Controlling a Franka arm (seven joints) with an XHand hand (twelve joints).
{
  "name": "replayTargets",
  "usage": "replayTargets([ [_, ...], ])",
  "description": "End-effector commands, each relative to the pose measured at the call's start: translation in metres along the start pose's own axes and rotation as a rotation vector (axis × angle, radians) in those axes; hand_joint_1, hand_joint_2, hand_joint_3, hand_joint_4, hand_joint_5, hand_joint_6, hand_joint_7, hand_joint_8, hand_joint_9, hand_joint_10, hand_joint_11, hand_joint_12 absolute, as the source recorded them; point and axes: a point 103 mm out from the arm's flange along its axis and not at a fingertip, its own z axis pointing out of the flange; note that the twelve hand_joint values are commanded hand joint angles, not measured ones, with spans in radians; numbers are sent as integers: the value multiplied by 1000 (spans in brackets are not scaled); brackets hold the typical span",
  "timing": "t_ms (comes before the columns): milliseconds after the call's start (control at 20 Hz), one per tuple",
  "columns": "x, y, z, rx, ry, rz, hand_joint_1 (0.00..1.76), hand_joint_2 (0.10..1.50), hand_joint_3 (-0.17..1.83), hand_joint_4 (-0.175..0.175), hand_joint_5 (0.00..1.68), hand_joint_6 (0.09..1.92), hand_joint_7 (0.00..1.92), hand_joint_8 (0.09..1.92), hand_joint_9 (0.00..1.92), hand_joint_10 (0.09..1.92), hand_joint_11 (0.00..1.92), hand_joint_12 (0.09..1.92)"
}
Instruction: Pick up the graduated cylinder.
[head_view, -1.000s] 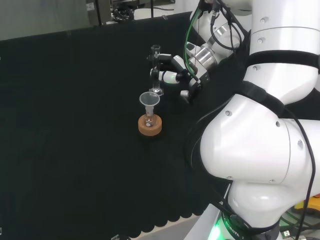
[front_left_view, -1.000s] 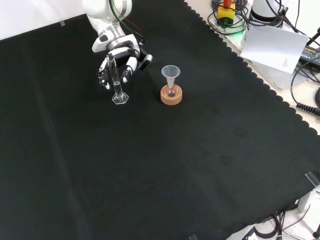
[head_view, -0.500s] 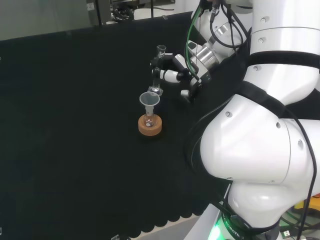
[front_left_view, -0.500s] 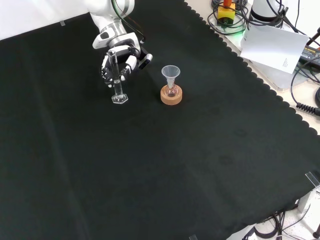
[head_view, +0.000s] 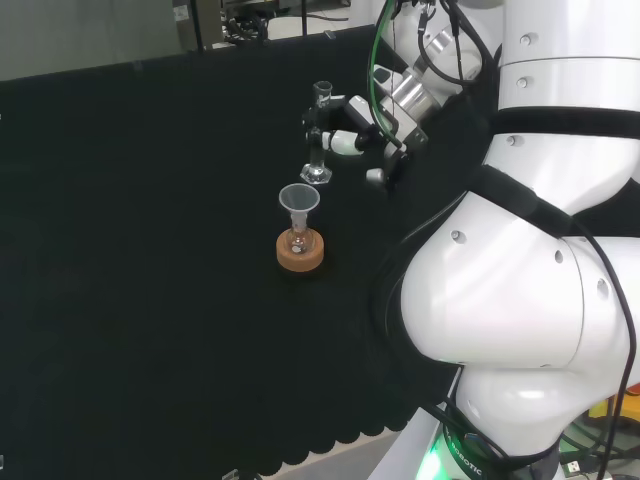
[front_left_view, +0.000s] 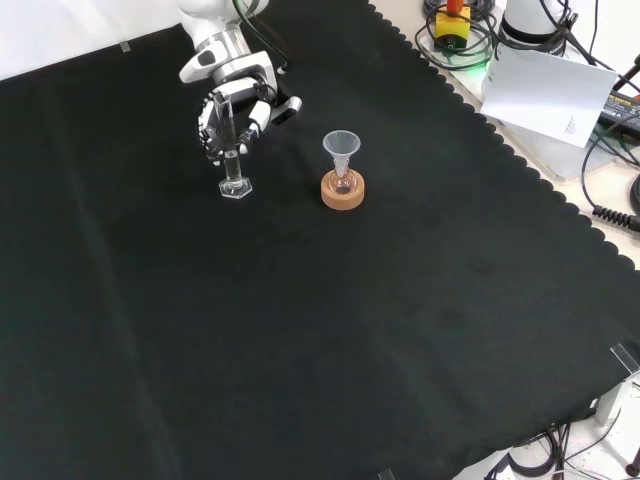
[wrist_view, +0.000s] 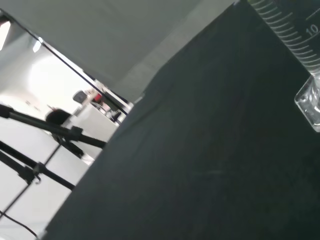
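A black cloth (front_left_view: 400, 330) covers most of the bench, with cables and a sheet of paper past its scalloped edge in the front view. The hand (front_left_view: 232, 108) has its fingers (head_view: 335, 140) curled round the upper half of the graduated cylinder (front_left_view: 232, 150), thumb on one side, fingers on the other. The cylinder hangs upright below the fingers. Its hexagonal foot (front_left_view: 235, 188) sits just under the fingertips, and whether it has cleared the cloth I cannot tell. In the wrist view the printed scale of the cylinder (wrist_view: 295, 35) and the edge of its foot show close by the palm.

Beyond the fingertips, to the right in the front view, a funnel (front_left_view: 341, 147) stands in a small flask on a cork ring (front_left_view: 342, 192), apart from the cylinder.

The cylinder looks like thin clear glass or plastic: light, stiff, smooth enough to slip, and likely brittle. Its tall narrow body over a small foot would tip easily. A hold around the tube's middle to upper part, as here, seems right, provided it is kept vertical.
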Motion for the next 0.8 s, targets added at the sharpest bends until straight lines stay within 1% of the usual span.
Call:
replayTargets([
  [50, 6, -11, -23, 78, -105, 33, 1092, 1187, -3, -100, 855, 1194, 978, 590, 1229, 224, 1109, 877],
  [450, 30, -36, -60, 179, -226, 104, 1099, 1180, -4, -106, 869, 1175, 994, 588, 1243, 219, 1122, 861],
  [600, 41, -49, -70, 207, -266, 124, 1099, 1179, -5, -106, 872, 1171, 998, 587, 1248, 218, 1128, 857],
  [800, 55, -66, -79, 226, -308, 151, 1103, 1173, -5, -108, 884, 1156, 1008, 580, 1257, 212, 1141, 845],
])
